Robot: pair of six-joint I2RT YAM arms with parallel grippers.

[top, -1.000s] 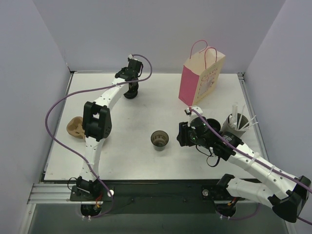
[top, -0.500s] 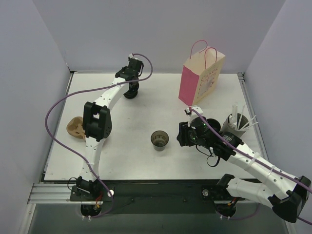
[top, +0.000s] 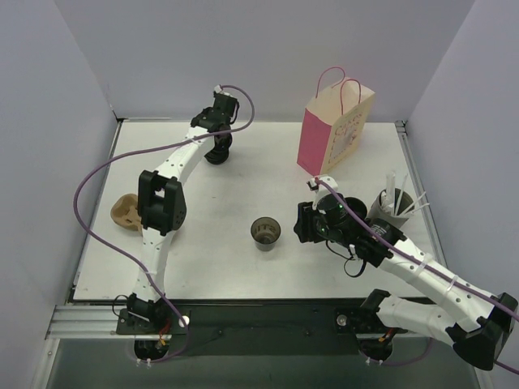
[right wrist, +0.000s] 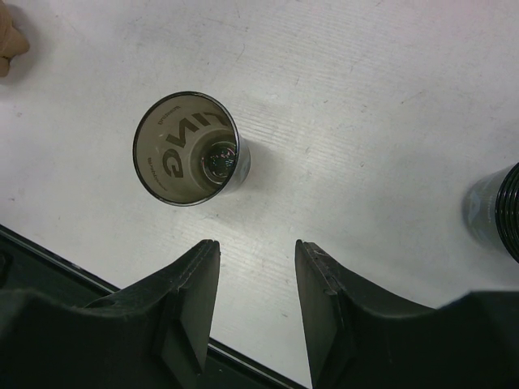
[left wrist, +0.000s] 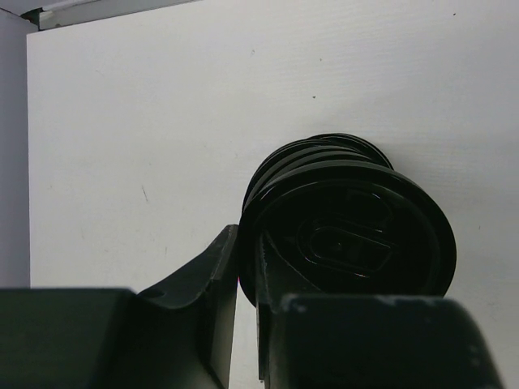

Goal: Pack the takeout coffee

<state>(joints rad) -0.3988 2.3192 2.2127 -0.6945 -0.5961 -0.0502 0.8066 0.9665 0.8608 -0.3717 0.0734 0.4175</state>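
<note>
A small dark cup [top: 265,230] stands open, without a lid, at the table's middle; it also shows in the right wrist view [right wrist: 186,150], upright and printed inside. My right gripper [top: 301,224] is open and empty just right of it, well above the table [right wrist: 255,251]. My left gripper [top: 217,151] is at the back left, shut on the rim of the top black lid [left wrist: 357,235] of the ribbed black stack [left wrist: 340,147]. Another dark round cup [top: 355,206] stands partly hidden behind my right arm, and its edge shows in the right wrist view [right wrist: 493,209].
The pink paper bag [top: 328,134] stands upright at the back right. A grey cup with white sticks [top: 393,204] stands at the right. A brown cardboard carrier [top: 124,212] lies at the left edge. The dark front rail runs along the table's near edge.
My left gripper has risen slightly at the lid stack. The right arm and the open cup have not moved.
</note>
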